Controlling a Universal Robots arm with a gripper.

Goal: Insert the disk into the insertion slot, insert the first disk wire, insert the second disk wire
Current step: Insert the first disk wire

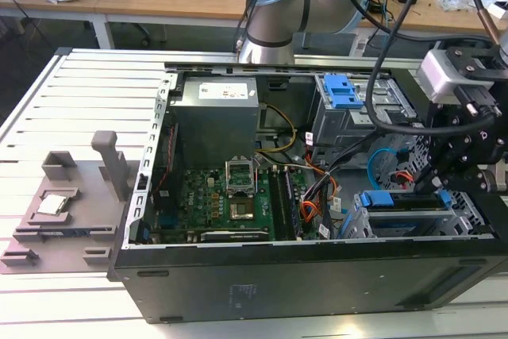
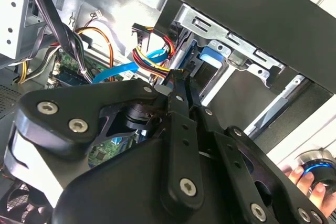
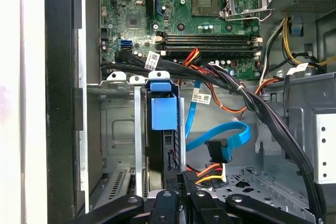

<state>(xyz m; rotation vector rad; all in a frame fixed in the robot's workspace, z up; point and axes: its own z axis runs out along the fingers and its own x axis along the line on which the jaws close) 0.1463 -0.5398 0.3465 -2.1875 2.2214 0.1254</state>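
The disk (image 1: 394,210) sits in the insertion slot (image 1: 467,213) of the perforated grey cage at the exterior view's lower right, its blue caddy tab (image 1: 378,198) facing the motherboard. In the first wrist view the disk (image 3: 157,153) stands edge-on behind its blue tab (image 3: 160,111). My gripper (image 3: 182,183) is shut on a black plug with red, yellow and orange strands (image 3: 208,171), a disk wire, held right at the disk's rear edge. A flat blue disk wire (image 3: 227,141) hangs loose beside it, its plug unattached. In the second wrist view my gripper (image 2: 180,80) points at that same corner.
A taller grey cage with a blue latch (image 1: 344,90) stands behind. Black cable bundles (image 3: 262,109) cross close to the gripper. The motherboard (image 1: 226,200) and power supply (image 1: 216,117) fill the case. A grey fixture (image 1: 59,204) lies outside. A hand (image 2: 311,179) shows in the second wrist view.
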